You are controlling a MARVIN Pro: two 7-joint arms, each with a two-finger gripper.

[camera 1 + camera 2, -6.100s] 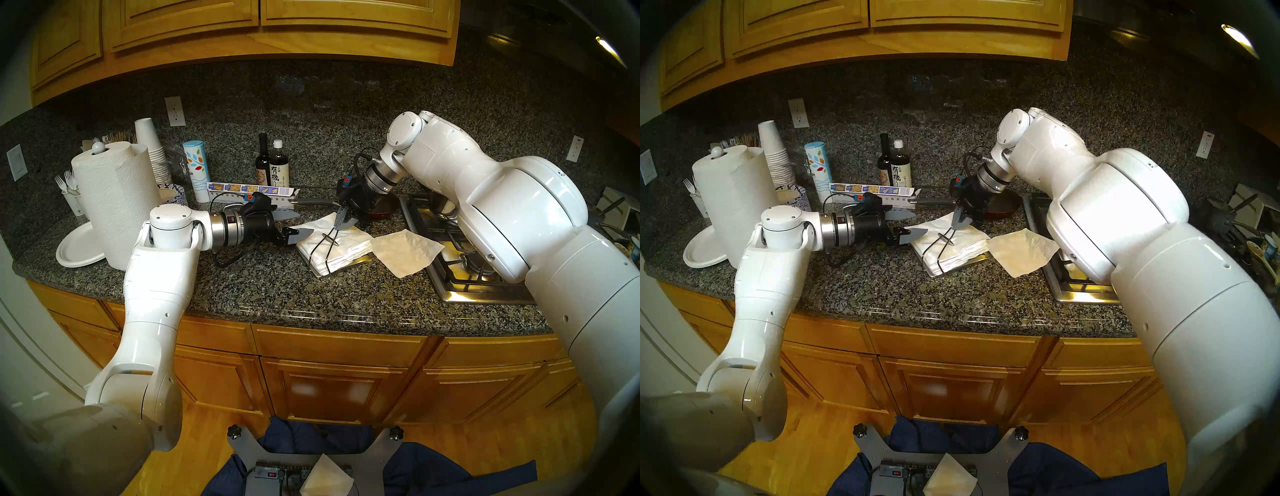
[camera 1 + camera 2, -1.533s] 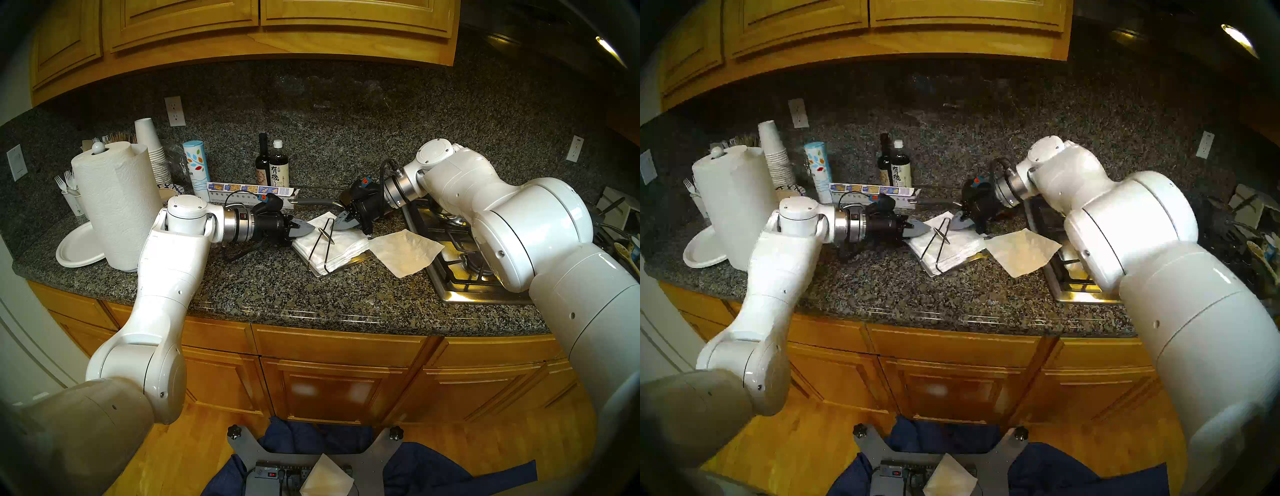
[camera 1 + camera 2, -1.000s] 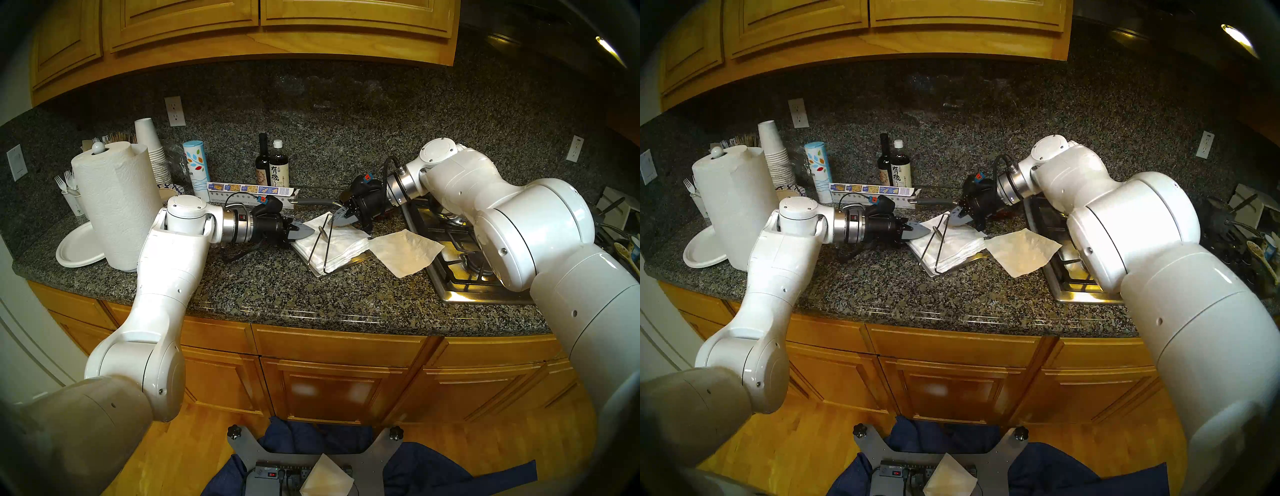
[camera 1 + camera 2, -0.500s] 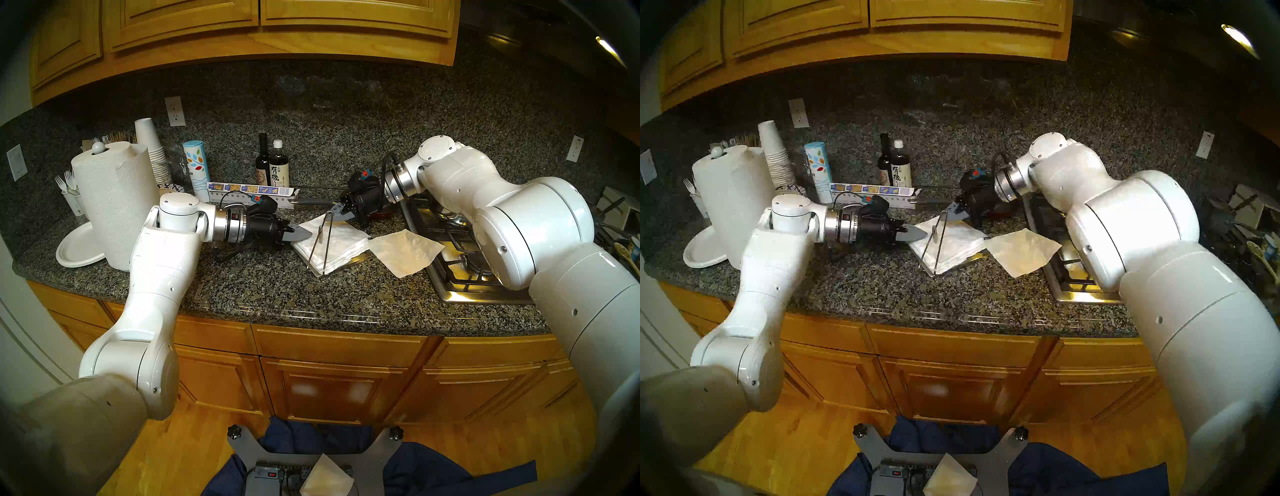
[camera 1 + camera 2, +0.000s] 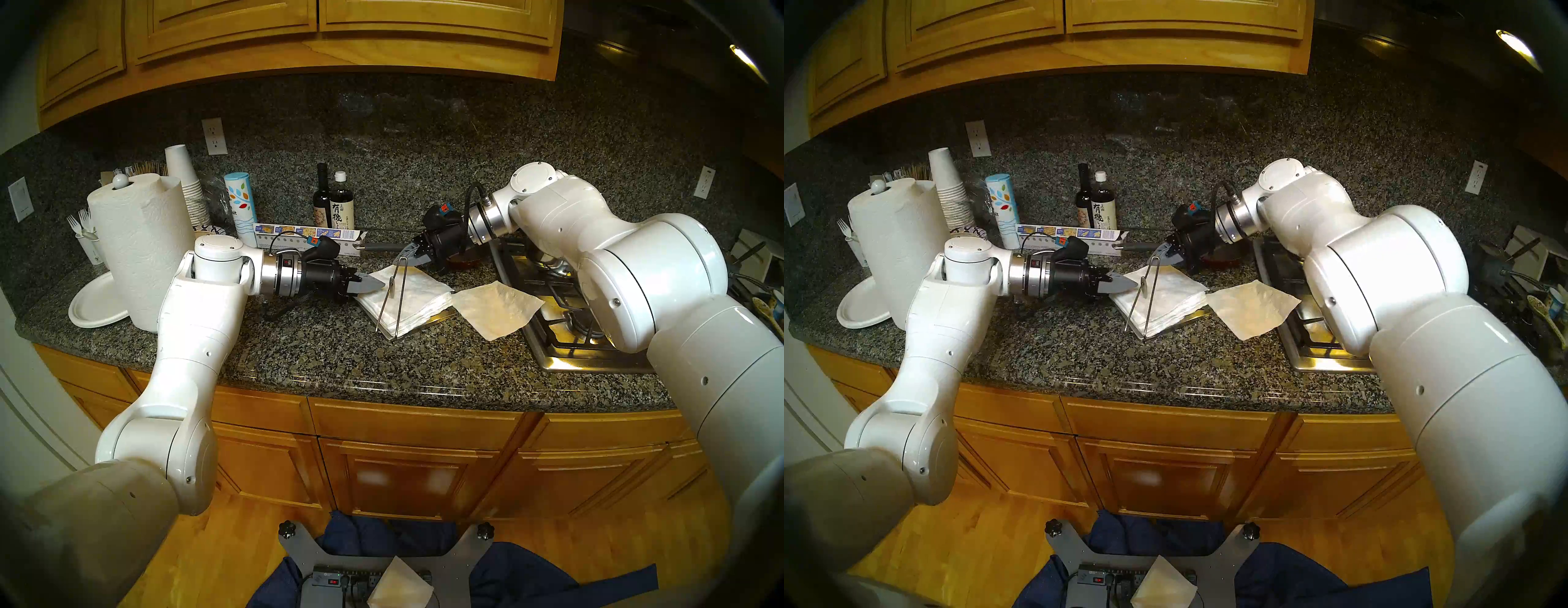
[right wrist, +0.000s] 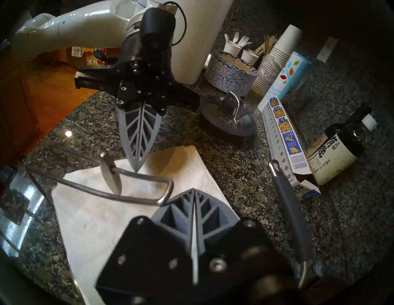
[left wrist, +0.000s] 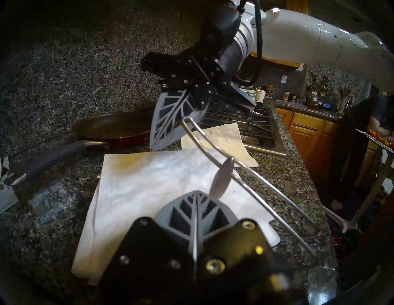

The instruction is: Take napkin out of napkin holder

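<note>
Now | right gripper (image 5: 402,256) shut against napkin holder (image 5: 441,314) wire arm (image 5: 401,297), raised | left gripper (image 5: 379,283) closed at stack (image 5: 418,297) edge

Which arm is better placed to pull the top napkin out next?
Left: the left gripper sits shut at a corner of the napkin stack; the right gripper is occupied holding the wire arm up.

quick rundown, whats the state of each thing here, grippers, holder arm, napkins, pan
right gripper: shut, its tip hooked under the wire arm's loop
wire arm: lifted off the stack, tilted up
left gripper: shut at the stack's left corner
napkin stack: in the holder tray
loose napkin: flat, beside the holder
frying pan: looks empty
</note>
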